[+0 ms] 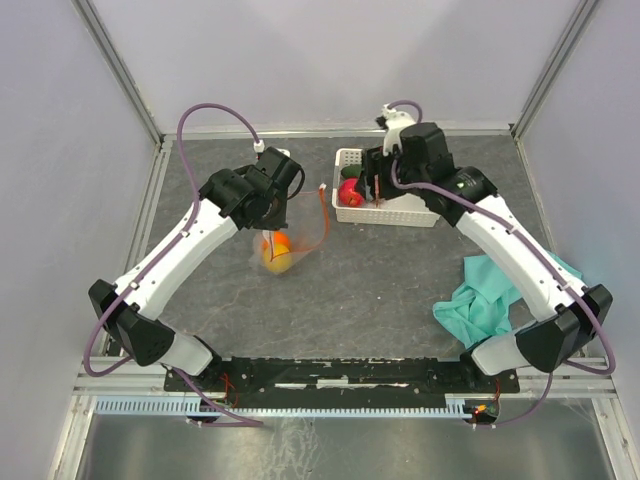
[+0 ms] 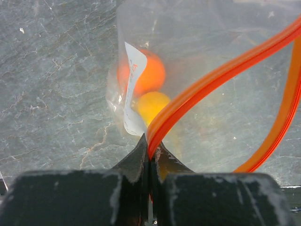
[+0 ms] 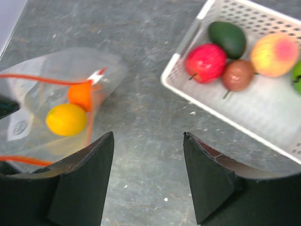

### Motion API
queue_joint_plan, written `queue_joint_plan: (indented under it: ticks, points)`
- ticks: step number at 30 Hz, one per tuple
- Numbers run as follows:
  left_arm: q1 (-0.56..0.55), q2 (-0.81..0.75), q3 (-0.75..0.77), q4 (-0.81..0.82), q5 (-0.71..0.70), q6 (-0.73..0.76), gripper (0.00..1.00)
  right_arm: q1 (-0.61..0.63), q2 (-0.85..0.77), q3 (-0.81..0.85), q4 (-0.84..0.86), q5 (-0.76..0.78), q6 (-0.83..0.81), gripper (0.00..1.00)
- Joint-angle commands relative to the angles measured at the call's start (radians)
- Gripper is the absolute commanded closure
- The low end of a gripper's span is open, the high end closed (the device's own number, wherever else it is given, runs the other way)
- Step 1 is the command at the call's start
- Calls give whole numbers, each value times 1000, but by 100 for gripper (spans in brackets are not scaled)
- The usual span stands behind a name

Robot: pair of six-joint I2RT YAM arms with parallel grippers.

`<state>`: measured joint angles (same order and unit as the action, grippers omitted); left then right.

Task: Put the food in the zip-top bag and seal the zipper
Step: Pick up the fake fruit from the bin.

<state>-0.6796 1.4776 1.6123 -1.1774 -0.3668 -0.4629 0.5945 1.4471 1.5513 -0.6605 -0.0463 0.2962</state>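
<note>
left gripper (image 2: 150, 151) pinches the zipper (image 2: 221, 77), propping the zip-top bag (image 3: 51, 70) open at nine o'clock, an orange and a lemon (image 3: 66, 119) inside. right gripper (image 3: 146, 141) hovers, jaws spread. remaining food (image 3: 205, 62) waits in the basket (image 3: 197, 101) at two o'clock.

You have a grey table (image 1: 380, 290) with a stone-like pattern of pale veins and small white specks on it. At the far side, a little right of the middle, stands a white basket (image 1: 405, 217) of plastic; its walls are full of small holes and its floor is plain. At the right side, nearer to you, lies a teal cloth (image 1: 485, 300), crumpled and partly hidden, well apart from the basket. Pale lilac walls (image 1: 330, 60) close the table on three sides, with metal rails (image 1: 118, 70) at the corners. Along the near edge runs a black strip (image 1: 340, 372) with white scuffs.
</note>
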Motion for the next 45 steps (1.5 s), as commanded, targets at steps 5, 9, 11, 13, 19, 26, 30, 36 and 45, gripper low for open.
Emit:
queue_joint_plan:
  ticks: [5,9,11,13,19,26,30,36,45]
  points:
    - [8,-17,40,-11,-47,25,97,-130,56,-75,161,16,-7,22]
    - [8,-25,28,-7,-44,20,97,-144,139,-87,217,86,-12,18]
    - [9,-28,24,-3,-37,19,97,-145,185,-79,245,90,-17,16]
    - [8,-31,21,1,-32,20,97,-144,234,-71,280,74,-17,14]
    - [9,-42,9,4,-36,17,97,-145,384,-12,347,68,-2,10]
    - [9,-52,-2,11,-21,18,97,-144,539,49,399,40,12,8]
    - [9,-52,-5,17,-10,13,97,-144,592,59,426,66,17,8]
    - [9,-48,-12,30,5,13,97,-144,665,86,451,8,-11,8]
    - [8,-43,-20,38,15,10,97,-145,731,98,504,-60,-57,2]
